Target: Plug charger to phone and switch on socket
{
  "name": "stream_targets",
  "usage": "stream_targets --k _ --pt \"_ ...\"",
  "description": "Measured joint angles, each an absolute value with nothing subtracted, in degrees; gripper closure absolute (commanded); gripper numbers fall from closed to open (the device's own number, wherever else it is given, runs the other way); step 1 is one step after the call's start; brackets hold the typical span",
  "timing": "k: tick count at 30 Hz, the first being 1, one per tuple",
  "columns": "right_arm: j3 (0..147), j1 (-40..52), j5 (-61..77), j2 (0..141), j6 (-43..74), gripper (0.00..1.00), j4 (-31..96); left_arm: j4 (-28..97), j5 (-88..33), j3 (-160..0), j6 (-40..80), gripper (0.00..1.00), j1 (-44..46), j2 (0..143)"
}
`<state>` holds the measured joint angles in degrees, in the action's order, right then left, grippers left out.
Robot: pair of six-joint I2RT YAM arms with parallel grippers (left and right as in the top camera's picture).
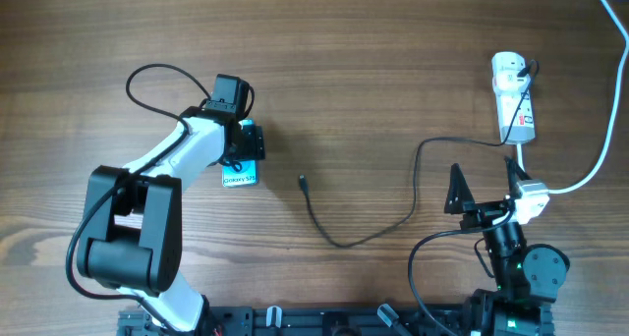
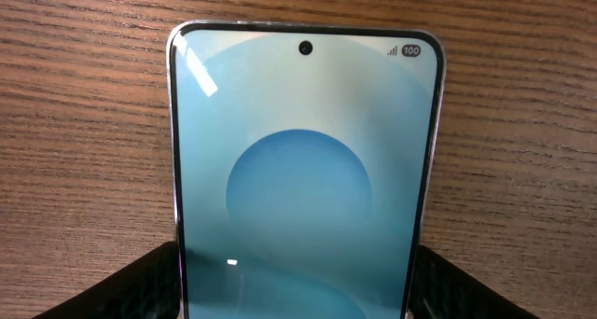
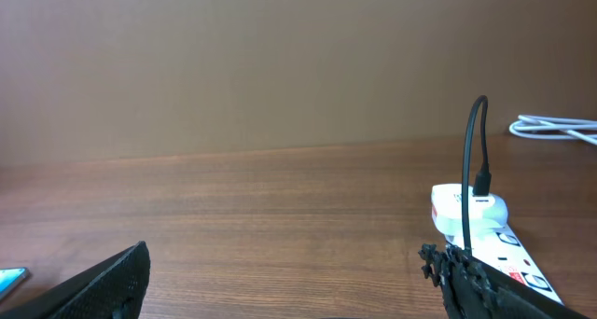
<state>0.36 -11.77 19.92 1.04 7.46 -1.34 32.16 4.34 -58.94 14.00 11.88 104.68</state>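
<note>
Left of frame, overhead: my left pincer (image 1: 243, 144) is down over the phone (image 1: 241, 175). The phone lies flat on the wooden surface (image 1: 354, 61), left of centre. Wrist view: the phone fills the middle of the frame, cyan screen up, camera hole toward the top. One finger (image 2: 112, 286) shows at lower left, the other at lower right, each right up against a long edge. The fingers stand apart around the phone; whether they actually clamp it, I cannot tell.

Centre: the charger (image 1: 344, 243) tip lies loose on the surface, right of the phone and apart from it, not plugged in. Its black cable sags down-frame, loops up, then runs right.

Right: my right pincer (image 1: 484, 184) sits at lower right, fingers spread wide, nothing between them, pointing up-frame toward the socket (image 1: 513, 105). The socket lies at upper right, long axis up-down, with the charger's other end set into its upper end. The switch is too small to read. A white cable (image 1: 595, 164) curves down the right edge.
</note>
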Motion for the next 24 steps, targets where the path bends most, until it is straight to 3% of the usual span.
stream_targets --k 6,24 --pt "0.36 -11.77 19.92 1.04 7.46 0.0 -1.34 32.56 4.19 -59.16 14.02 0.27 11.88 104.68" --pt "0.36 -11.77 19.92 1.04 7.49 0.0 -1.34 34.5 0.21 -58.76 14.76 0.26 11.88 100.99"
